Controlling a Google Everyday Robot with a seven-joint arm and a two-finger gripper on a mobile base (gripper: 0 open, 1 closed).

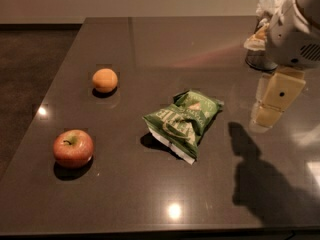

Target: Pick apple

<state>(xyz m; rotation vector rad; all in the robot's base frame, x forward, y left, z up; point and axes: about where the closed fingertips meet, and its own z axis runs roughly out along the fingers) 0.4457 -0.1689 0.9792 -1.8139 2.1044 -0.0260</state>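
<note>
The red apple (73,148) with yellowish patches and a short dark stem sits upright on the dark table (150,44), near the front left. My gripper (270,111) hangs above the table's right side, pale and pointing down, far to the right of the apple and holding nothing that I can see. Its shadow falls on the table below it.
A small orange fruit (105,80) lies behind the apple at the left. A green chip bag (184,121) lies in the middle, between apple and gripper. A metal cup with crumpled napkins (259,54) stands at the back right, partly behind my arm.
</note>
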